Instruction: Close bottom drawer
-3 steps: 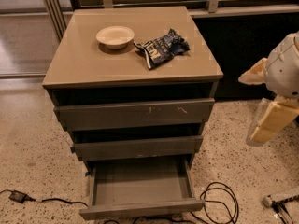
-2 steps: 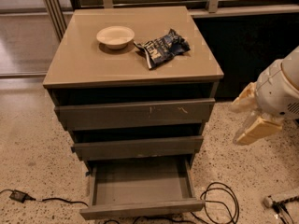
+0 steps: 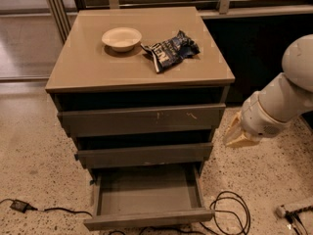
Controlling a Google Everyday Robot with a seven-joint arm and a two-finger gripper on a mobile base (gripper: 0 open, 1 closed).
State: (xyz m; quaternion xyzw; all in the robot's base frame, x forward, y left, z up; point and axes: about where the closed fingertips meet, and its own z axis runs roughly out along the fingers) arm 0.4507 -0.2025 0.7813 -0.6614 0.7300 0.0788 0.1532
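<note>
The bottom drawer of a grey-brown three-drawer cabinet is pulled far out toward me; its shallow box is empty inside and its plain front panel sits near the lower edge of the view. The middle drawer and the taller top drawer with yellowish scratches stand slightly out. My gripper, cream-coloured on a white arm, hangs to the right of the cabinet at about middle-drawer height, apart from every drawer.
On the cabinet top lie a cream bowl and a dark crumpled snack bag. Black cables loop on the speckled floor right of the open drawer; a plug and cord lie at left. A dark wall panel stands behind at right.
My arm and gripper have swung down and slightly left, closer to the cabinet's right side. The drawers, bowl and bag have not moved.
</note>
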